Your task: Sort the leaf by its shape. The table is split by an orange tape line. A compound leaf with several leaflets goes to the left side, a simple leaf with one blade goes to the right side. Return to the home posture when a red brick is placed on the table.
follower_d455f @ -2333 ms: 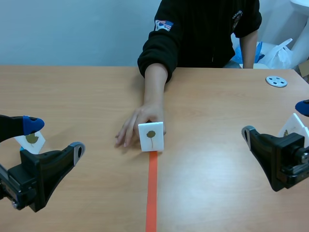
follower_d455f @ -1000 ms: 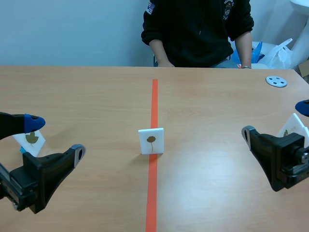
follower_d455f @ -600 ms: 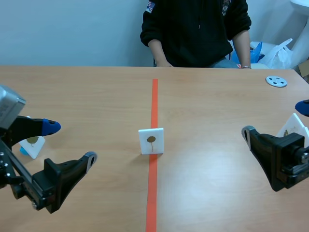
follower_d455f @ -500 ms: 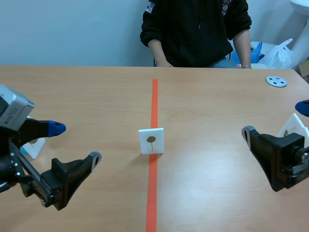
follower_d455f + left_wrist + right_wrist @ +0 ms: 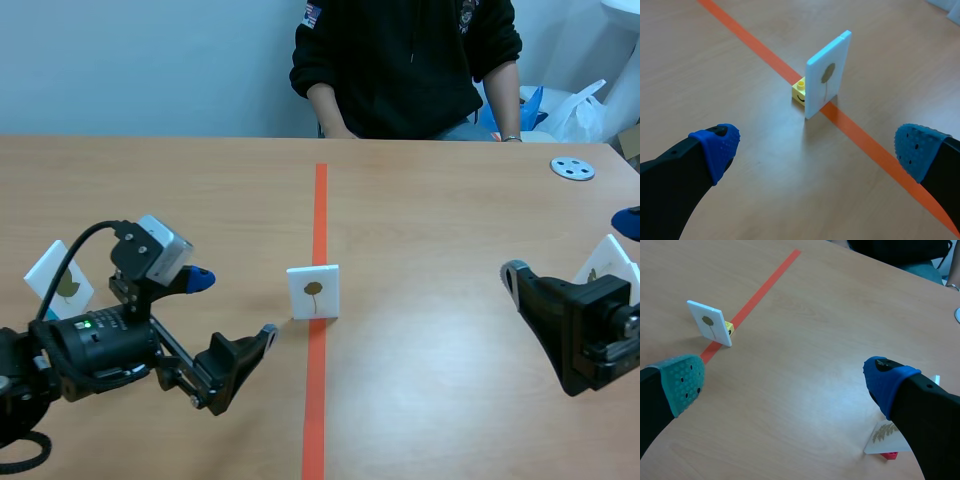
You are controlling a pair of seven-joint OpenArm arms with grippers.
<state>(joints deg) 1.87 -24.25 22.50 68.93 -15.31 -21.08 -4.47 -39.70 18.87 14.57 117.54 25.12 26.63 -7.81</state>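
A white card with a single-blade leaf (image 5: 313,291) stands upright on the orange tape line (image 5: 316,400), propped on a small yellow brick (image 5: 800,92). My left gripper (image 5: 232,306) is open just left of it. In the left wrist view the card (image 5: 826,73) stands ahead of the gripper (image 5: 816,146), a short way beyond the spread fingers. My right gripper (image 5: 572,247) is open, low at the right edge. In the right wrist view it (image 5: 785,381) has the card (image 5: 710,322) far ahead, beyond its green-padded finger.
A leaf card (image 5: 60,280) stands at the far left. Another card with a feathery compound leaf (image 5: 887,437) sits on a red base beside my right gripper. A person (image 5: 410,60) sits across the table. A grey disc (image 5: 572,168) lies at the back right.
The person's hand left the card and drew back. My left arm then swung right toward the centre card, its gripper open throughout. The right arm has not moved.
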